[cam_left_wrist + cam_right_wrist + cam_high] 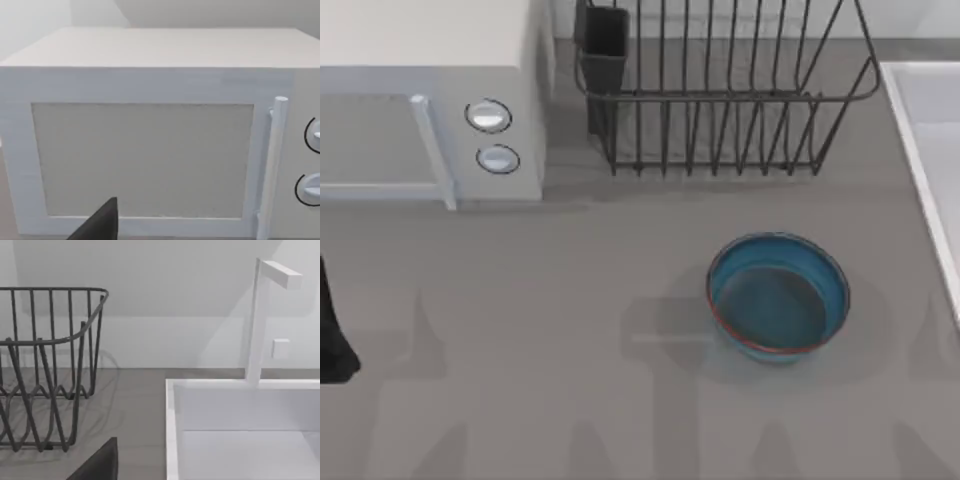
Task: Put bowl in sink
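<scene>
Bowl (778,296) sits on table (570,350), before rack (720,90), left of sink (930,150).

no readable text anywhere i can see, no labels or numbers on the microwave (430,100) or its two dials (488,116), no brand on the bowl (778,296), nothing printed on the sink (240,430)

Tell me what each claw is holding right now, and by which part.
Nothing is held. The bowl sits alone on the counter, untouched, left of the sink. The left arm sits at the table's left edge.
</scene>
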